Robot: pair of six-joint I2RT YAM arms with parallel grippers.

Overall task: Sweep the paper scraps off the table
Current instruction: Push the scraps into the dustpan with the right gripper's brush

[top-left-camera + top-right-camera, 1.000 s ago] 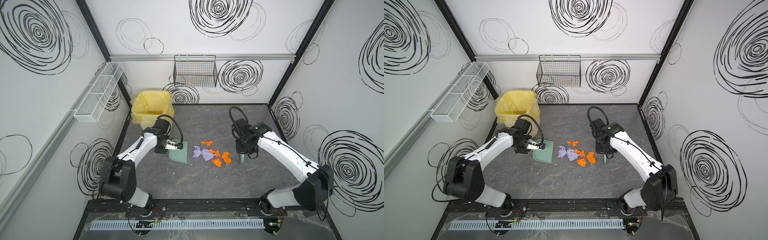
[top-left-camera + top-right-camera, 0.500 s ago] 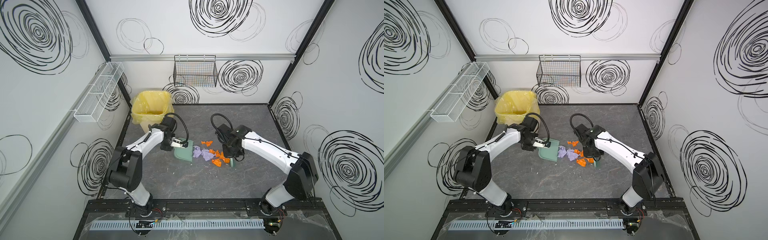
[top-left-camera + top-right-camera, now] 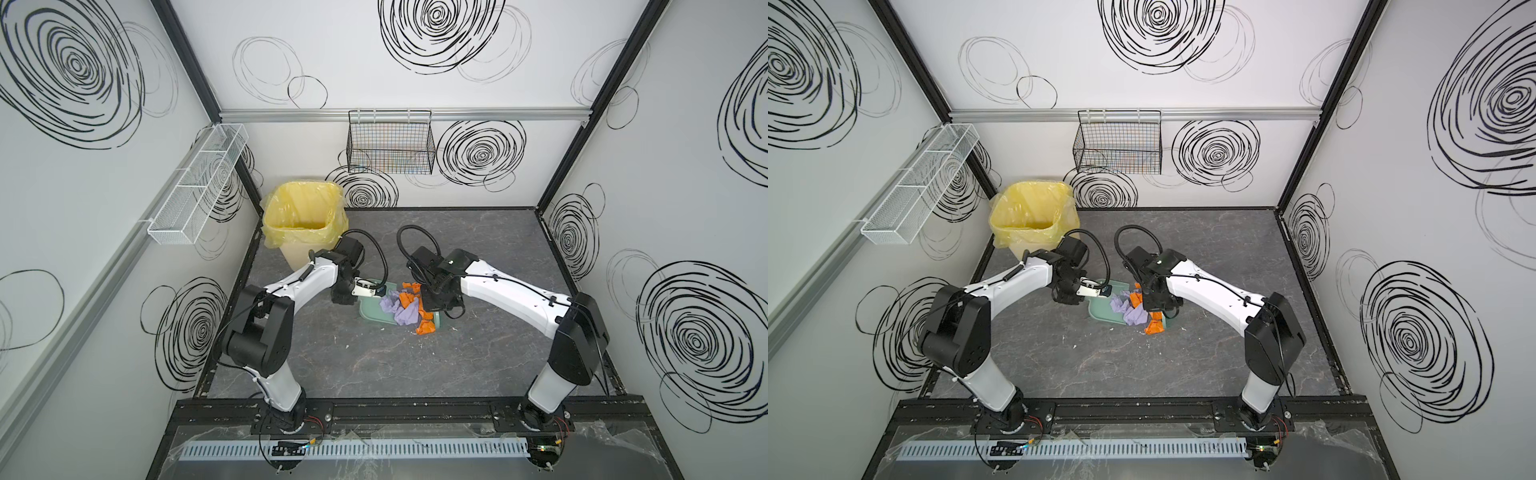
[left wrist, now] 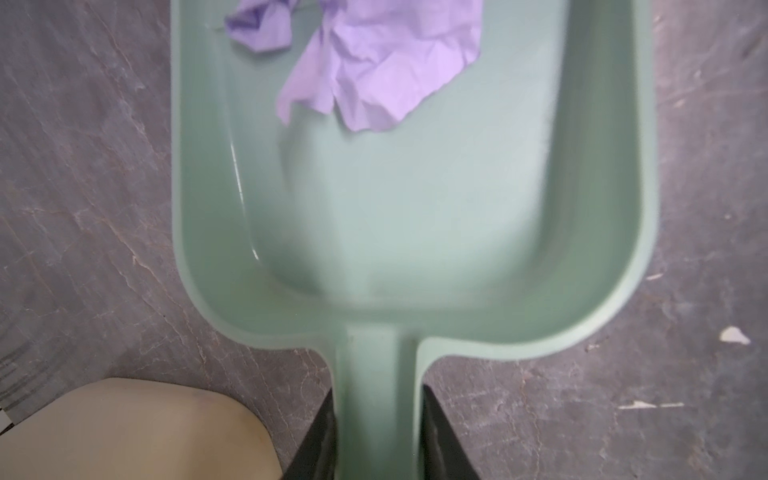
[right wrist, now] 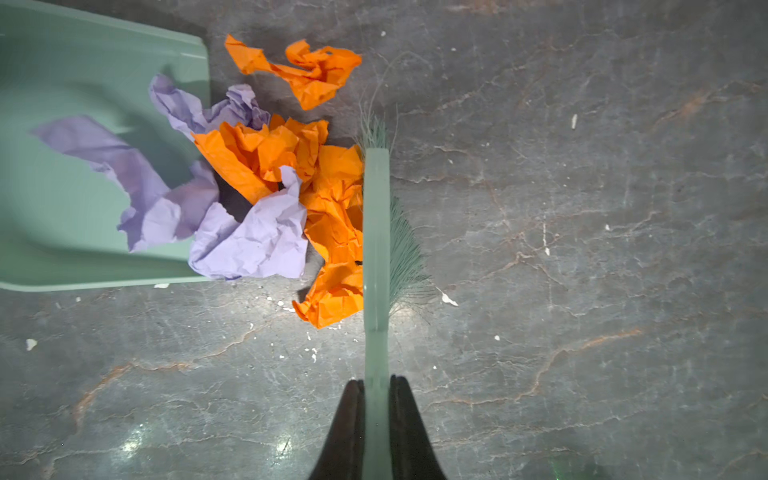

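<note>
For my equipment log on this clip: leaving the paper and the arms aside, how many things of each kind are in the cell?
Dustpan: 1
Brush: 1
Bin: 1
Wall baskets: 2 (white basket, black basket)
Total: 5

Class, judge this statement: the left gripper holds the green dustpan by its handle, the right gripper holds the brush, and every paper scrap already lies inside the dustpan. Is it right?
Not quite. Only some lilac scraps lie in the dustpan; most orange scraps lie on the table, between dustpan and brush, as the right wrist view shows. The rest holds.
</note>
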